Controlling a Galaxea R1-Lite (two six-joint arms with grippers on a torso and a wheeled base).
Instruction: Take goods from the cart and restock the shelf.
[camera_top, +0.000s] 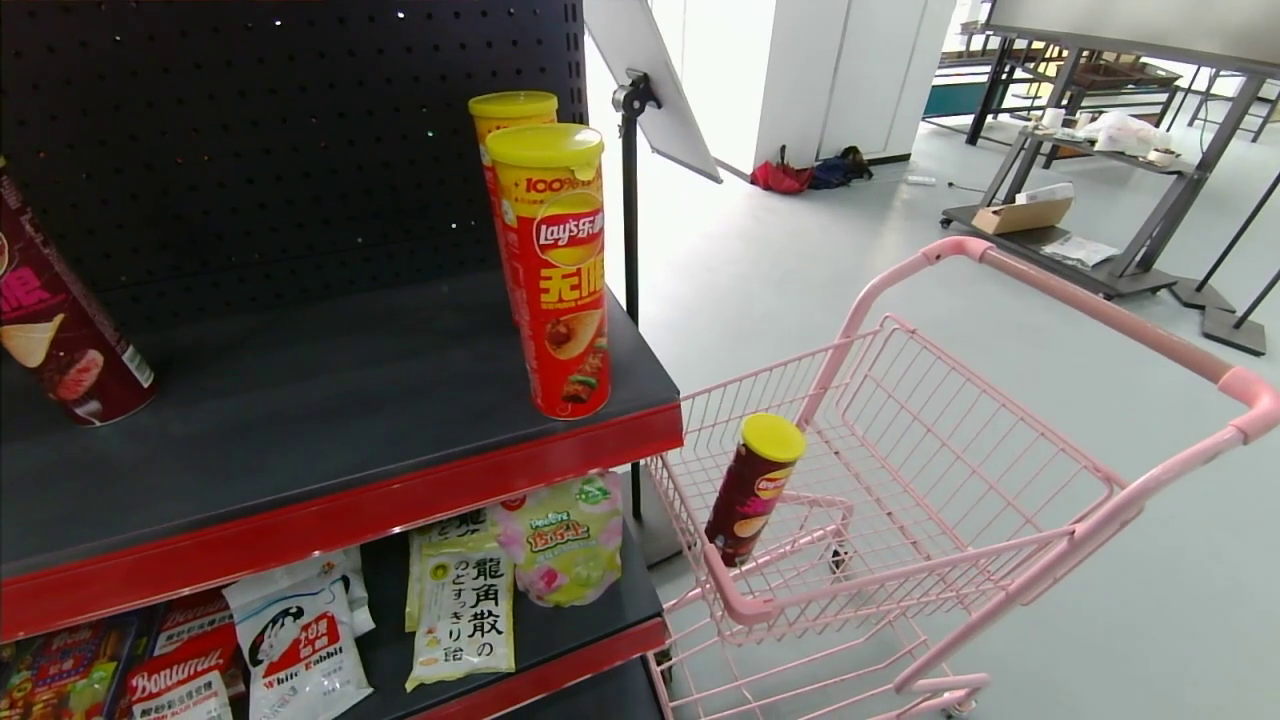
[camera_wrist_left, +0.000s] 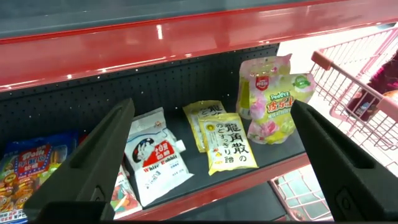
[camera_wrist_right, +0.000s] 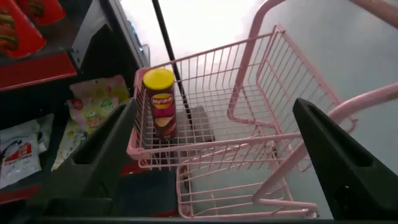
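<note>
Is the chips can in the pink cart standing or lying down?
Standing up: the maroon chips can sits on its base in the pink cart, yellow lid uppermost.
</note>
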